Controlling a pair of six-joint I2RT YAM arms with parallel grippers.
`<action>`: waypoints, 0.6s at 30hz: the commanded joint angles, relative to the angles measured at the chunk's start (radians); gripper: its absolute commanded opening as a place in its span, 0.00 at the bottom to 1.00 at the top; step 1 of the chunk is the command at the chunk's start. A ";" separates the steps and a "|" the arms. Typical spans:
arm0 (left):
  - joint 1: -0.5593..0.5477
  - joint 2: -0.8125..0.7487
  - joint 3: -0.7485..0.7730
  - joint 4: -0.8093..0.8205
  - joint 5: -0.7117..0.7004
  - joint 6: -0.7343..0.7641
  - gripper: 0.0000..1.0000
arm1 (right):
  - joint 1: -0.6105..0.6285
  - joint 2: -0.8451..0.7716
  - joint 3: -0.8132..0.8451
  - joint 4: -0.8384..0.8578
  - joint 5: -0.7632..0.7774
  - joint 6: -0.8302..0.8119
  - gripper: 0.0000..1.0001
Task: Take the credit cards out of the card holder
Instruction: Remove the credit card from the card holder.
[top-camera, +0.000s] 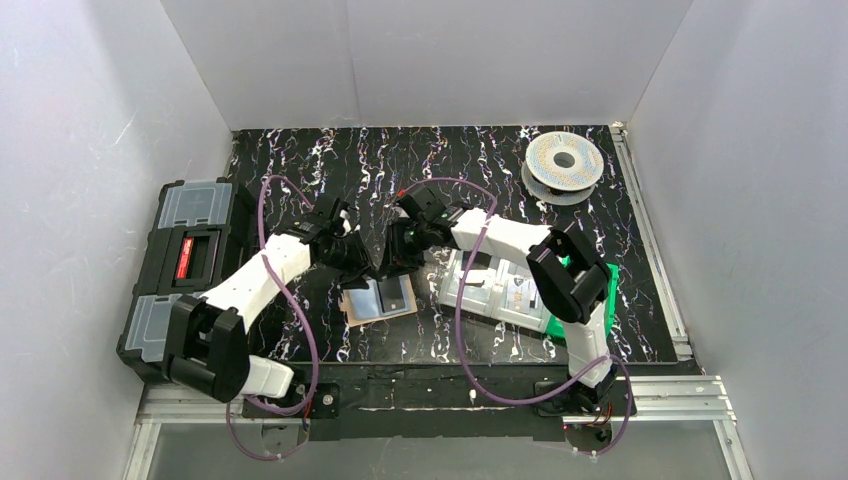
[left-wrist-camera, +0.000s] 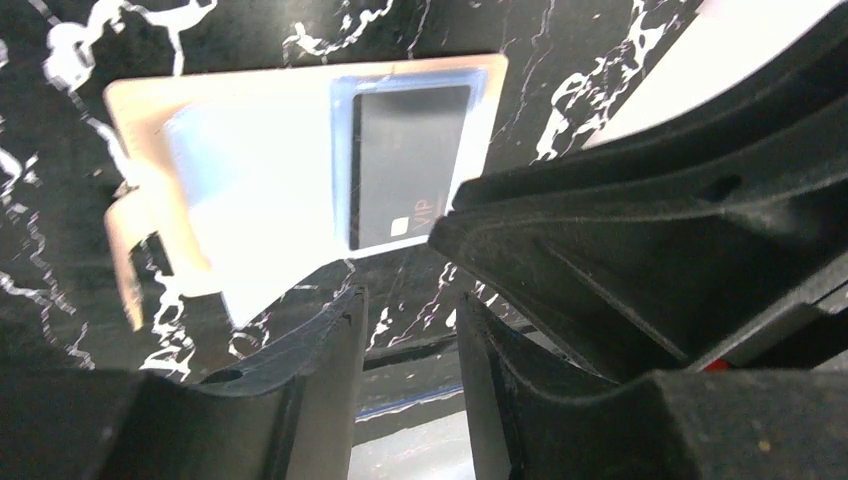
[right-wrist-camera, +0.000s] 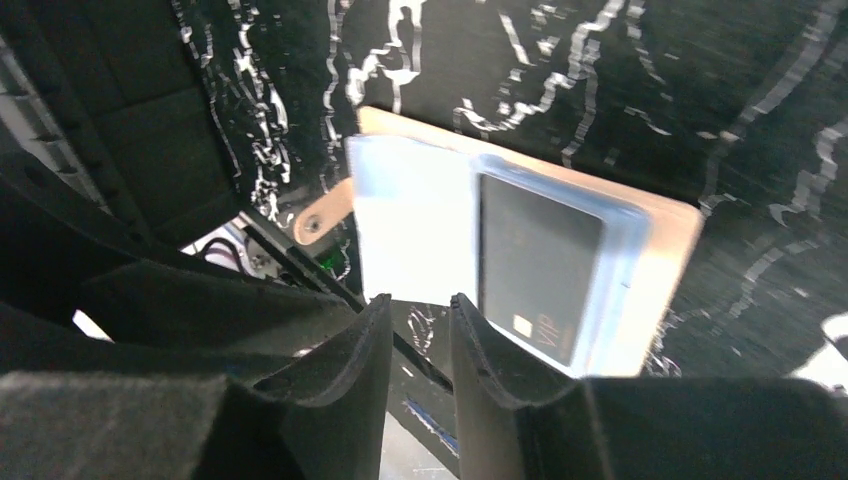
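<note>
The card holder (right-wrist-camera: 668, 245) lies nearest the arm bases. It is open and flat on the black marbled table (top-camera: 480, 170), just short of the table's middle. The credit cards (right-wrist-camera: 410, 215) are still on it: a pale blue one over one panel, and beside it a dark card marked VIP (right-wrist-camera: 540, 265) in a clear bluish sleeve on the other.

Just beyond the holder, the two grippers nearly meet tip to tip above its far edge. The left gripper (left-wrist-camera: 408, 310) is at about 11 o'clock from the holder and the right gripper (right-wrist-camera: 420, 305) at about 1 o'clock. On each, the fingers stand a little apart with nothing between them, and neither touches a card.

At 3 o'clock from the holder a clear compartment tray (top-camera: 485, 285) sits near it, with a green bin (top-camera: 604, 290) behind the right arm. At 9 o'clock, well apart, a black toolbox (top-camera: 190, 255) rests against the left wall. Farthest off, at about 2 o'clock, a spool (top-camera: 563, 162) lies flat near the back wall.
</note>
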 joint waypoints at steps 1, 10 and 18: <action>0.006 0.040 -0.043 0.108 0.086 -0.038 0.36 | -0.022 -0.072 -0.063 -0.042 0.066 -0.016 0.35; 0.029 0.078 -0.169 0.278 0.116 -0.050 0.29 | -0.017 -0.046 -0.043 -0.151 0.153 -0.118 0.31; 0.041 0.110 -0.247 0.390 0.139 -0.058 0.25 | 0.006 -0.002 0.003 -0.209 0.184 -0.163 0.27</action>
